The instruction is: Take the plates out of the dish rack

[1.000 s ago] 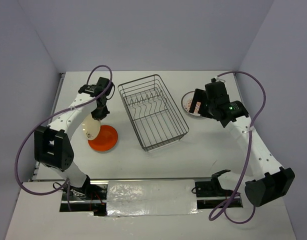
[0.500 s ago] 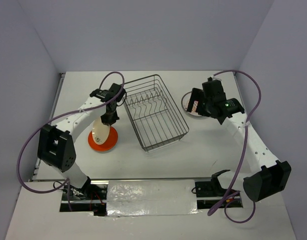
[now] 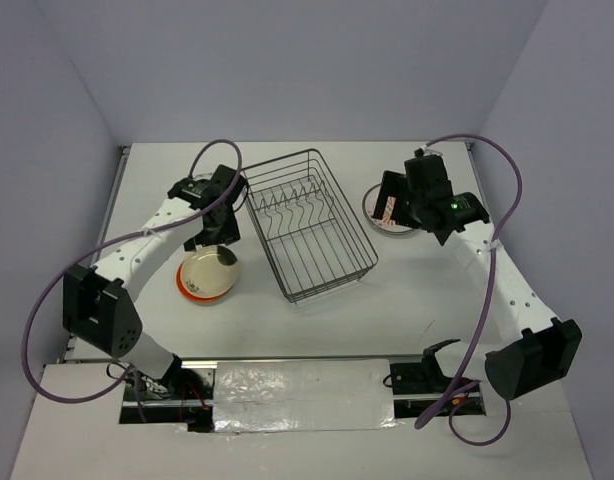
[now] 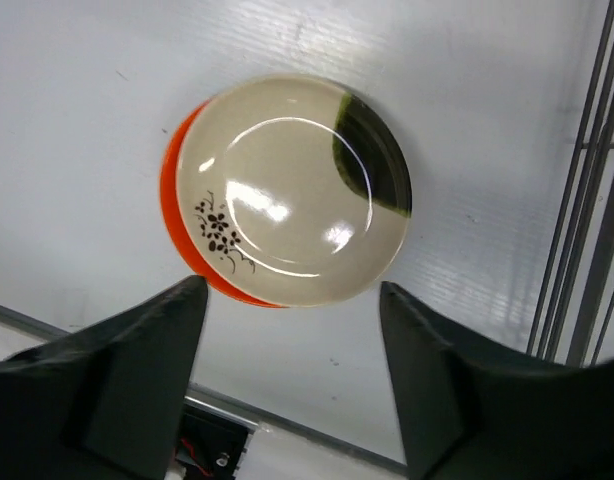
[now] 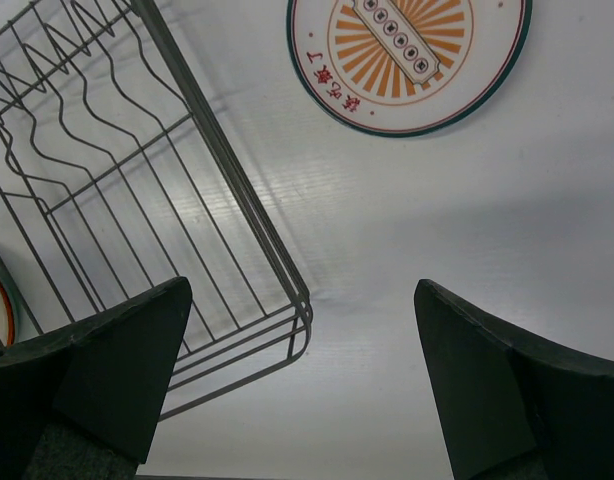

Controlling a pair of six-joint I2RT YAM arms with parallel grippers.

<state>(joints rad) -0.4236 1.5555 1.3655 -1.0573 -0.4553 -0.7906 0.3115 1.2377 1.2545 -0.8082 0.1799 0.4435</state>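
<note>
The cream plate [image 4: 287,190], with a dark blotch and a small flower sprig, lies flat on the orange plate [image 4: 171,190] on the table left of the dish rack [image 3: 305,222]. My left gripper [image 4: 290,330] hovers just above them, open and holding nothing; from above it [image 3: 225,252] sits over the cream plate's [image 3: 205,273] back edge. A white plate with an orange sunburst [image 5: 407,60] rests on the table right of the rack. Above that plate [image 3: 385,218] and the rack's right side, my right gripper [image 5: 302,300] is open and empty. No plate shows in the rack [image 5: 137,180].
The rack stands at an angle in the middle of the white table [image 3: 317,320]. A foil-covered strip [image 3: 302,395] and cables run along the near edge between the arm bases. Grey walls close in the left, back and right sides.
The left gripper swung the cream plate from upright to flat, laid it on the orange plate and opened. The right arm barely moved.
</note>
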